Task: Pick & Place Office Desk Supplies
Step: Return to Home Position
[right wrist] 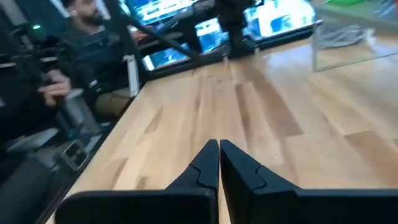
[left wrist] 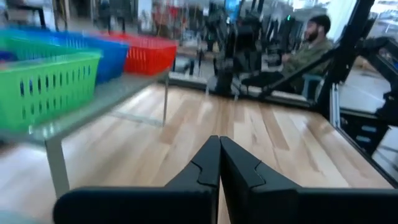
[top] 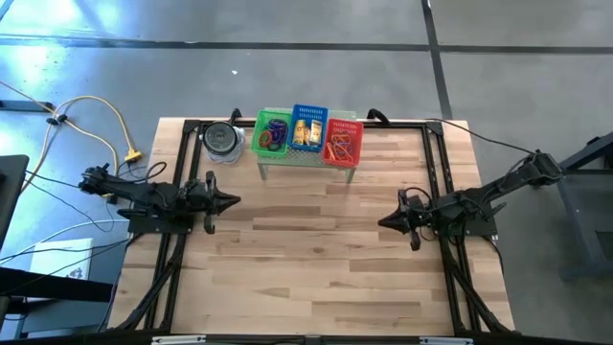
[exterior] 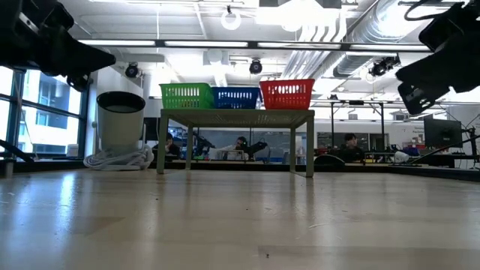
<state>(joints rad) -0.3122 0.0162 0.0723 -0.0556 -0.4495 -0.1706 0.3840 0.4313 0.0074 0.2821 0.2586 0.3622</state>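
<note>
The office desk supplies lie sorted in three mesh baskets on a small clear stand at the table's far edge: purple and blue loops in the green basket (top: 272, 135), yellow pieces in the blue basket (top: 308, 128), orange-red band loops in the red basket (top: 344, 142). My left gripper (top: 234, 201) is shut and empty at the table's left side, pointing level toward the right. My right gripper (top: 383, 221) is shut and empty at the right side, pointing toward the left. Each wrist view shows its own fingers closed together, left (left wrist: 219, 144) and right (right wrist: 219, 147).
A round grey lidded tin (top: 223, 140) stands left of the baskets at the far left. The stand's legs (exterior: 162, 142) rest on the table. Bare wood lies between the two grippers and toward the near edge. People sit beyond the table in the room behind.
</note>
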